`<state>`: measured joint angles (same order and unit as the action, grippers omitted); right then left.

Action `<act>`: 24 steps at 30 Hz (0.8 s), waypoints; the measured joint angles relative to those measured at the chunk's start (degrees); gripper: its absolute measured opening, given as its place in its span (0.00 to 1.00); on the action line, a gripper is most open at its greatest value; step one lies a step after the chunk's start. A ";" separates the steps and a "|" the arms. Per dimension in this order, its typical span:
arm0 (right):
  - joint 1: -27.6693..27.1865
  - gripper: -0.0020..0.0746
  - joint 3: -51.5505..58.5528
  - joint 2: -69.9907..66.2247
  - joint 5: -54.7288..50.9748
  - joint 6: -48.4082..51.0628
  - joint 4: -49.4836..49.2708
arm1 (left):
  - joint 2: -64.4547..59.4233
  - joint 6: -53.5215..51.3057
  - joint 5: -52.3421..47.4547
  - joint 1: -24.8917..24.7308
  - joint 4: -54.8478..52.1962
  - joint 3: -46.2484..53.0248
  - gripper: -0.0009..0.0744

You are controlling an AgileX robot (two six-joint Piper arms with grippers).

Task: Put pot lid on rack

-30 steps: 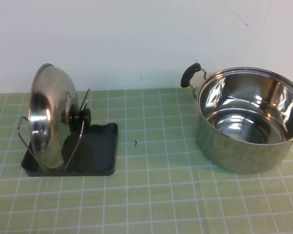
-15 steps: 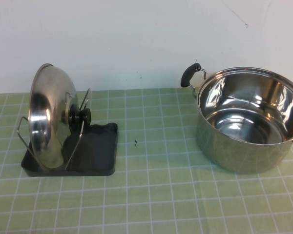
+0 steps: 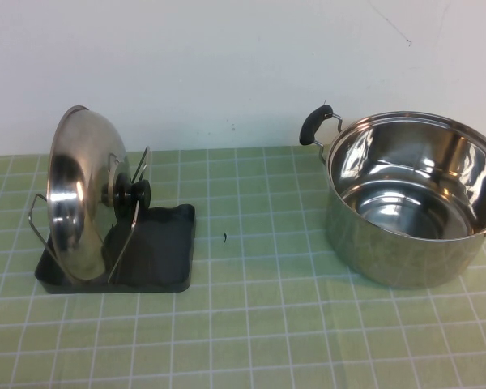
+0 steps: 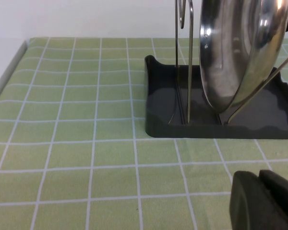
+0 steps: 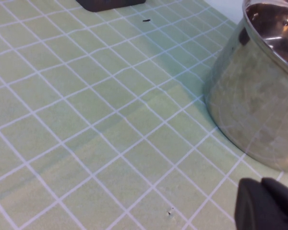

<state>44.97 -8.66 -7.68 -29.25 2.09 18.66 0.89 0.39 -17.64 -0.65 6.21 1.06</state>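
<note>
Pot lid stands in rack; left gripper and right gripper closed and empty

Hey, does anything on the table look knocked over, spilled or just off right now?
Nothing stands out. The lid stands on edge in the rack, the pot sits upright and empty. Left gripper and right gripper each show only at their wrist view's edge.
</note>
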 joint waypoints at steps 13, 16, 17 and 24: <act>0.00 0.02 0.00 0.00 0.00 0.00 0.00 | 0.00 -0.39 0.00 0.00 0.00 0.00 0.01; 0.00 0.02 0.00 0.00 0.00 0.00 0.00 | 0.00 -0.39 0.00 0.00 0.00 0.00 0.01; 0.00 0.02 0.00 0.00 0.00 0.00 0.00 | 0.00 -0.39 0.00 0.00 0.00 0.00 0.01; -4.16 0.02 0.11 0.00 0.48 7.31 -3.88 | 0.00 -0.39 0.00 0.10 0.00 0.00 0.01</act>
<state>40.80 -8.55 -7.68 -28.76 9.40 14.78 0.89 0.00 -17.64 -0.55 6.21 1.06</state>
